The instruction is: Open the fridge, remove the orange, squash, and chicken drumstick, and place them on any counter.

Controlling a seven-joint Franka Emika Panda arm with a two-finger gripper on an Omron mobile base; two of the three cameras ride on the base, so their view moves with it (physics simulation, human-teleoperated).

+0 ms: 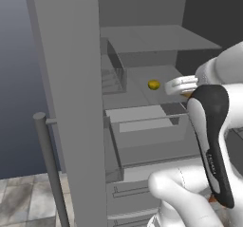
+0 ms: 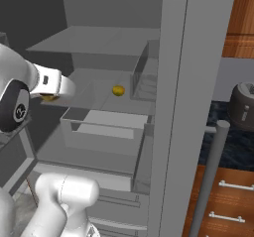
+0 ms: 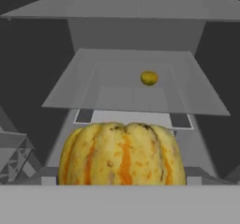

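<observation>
Fridge: tall grey steel fridge [image 2: 198,82], doors open, grey shelves.
Squash: ribbed yellow-orange squash [image 3: 123,155], directly before the hand camera.
Orange: small round yellow-orange fruit [image 3: 149,78], mid shelf, further back.
Gripper: holding the squash.
Room: black stone counter [image 2: 233,142], wooden drawers beside.

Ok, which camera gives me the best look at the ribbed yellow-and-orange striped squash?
The hand view: the ribbed yellow-and-orange striped squash sits large and close at the bottom centre, ribs and stripes plain. In the left base view just an orange sliver peeks past the white arm; in the right base view a small yellow edge shows under the wrist.
</observation>
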